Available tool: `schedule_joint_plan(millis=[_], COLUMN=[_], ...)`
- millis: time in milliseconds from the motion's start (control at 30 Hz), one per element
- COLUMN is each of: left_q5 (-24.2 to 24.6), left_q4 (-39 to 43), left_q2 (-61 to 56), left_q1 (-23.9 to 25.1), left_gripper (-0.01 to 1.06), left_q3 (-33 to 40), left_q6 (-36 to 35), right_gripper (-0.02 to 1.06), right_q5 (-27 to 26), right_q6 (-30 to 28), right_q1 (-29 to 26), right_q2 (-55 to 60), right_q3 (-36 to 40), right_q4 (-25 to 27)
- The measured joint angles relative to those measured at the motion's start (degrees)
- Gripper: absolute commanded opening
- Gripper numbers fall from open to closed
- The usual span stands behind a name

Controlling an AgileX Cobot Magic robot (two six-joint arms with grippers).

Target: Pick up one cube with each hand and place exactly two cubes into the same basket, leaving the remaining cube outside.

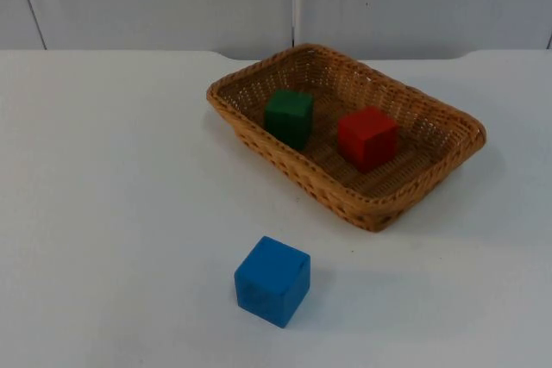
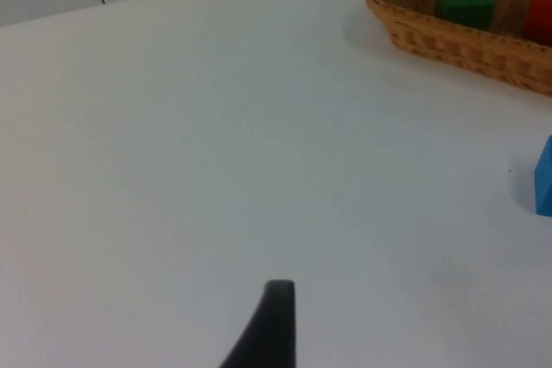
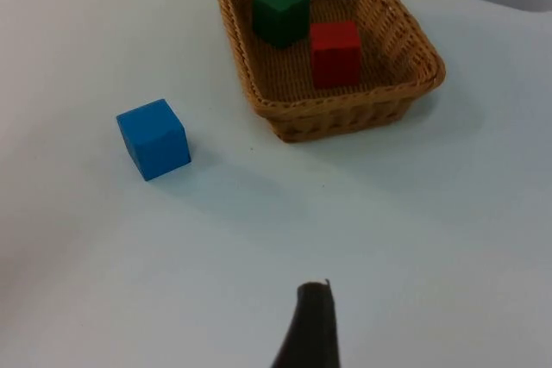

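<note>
The big white table (image 1: 112, 213) holds everything. A brown woven basket (image 1: 431, 187) with low walls sits toward the far right side of the table. Inside it, a green wooden cube (image 1: 289, 116) and a red wooden cube (image 1: 367, 137) sit near each other but apart. A blue wooden cube (image 1: 272, 280) sits outside, near the front edge of the table, well apart from the basket.

Two cubes are in and one is out, so the job looks done. I think both arms just need to wait and leave the blue cube alone.

The left gripper (image 2: 274, 321) and the right gripper (image 3: 312, 321) hang over bare table. I cannot tell how their fingers stand.
</note>
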Motion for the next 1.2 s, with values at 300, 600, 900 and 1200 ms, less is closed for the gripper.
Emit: schedule_joint_plan(millis=[300, 600, 900, 1200], left_q5=[-0.36, -0.36, -0.36, -0.36], left_q4=[0.8, 0.8, 0.8, 0.8], left_q2=[0.0, 0.0, 0.0, 0.0], left_q1=[0.0, 0.0, 0.0, 0.0], left_gripper=[0.86, 0.86, 0.86, 0.86], left_q3=[0.1, 0.1, 0.1, 0.1], left_q6=[-0.86, -2.19, -2.32, -2.32], right_gripper=[0.67, 0.67, 1.05, 1.05], right_q5=[0.0, 0.0, 0.0, 0.0], right_q6=[0.0, 0.0, 0.22, 2.23], right_q1=[0.0, 0.0, 0.0, 0.0], right_q2=[0.0, 0.0, 0.0, 0.0], right_q3=[0.0, 0.0, 0.0, 0.0], right_q4=[0.0, 0.0, 0.0, -1.07])
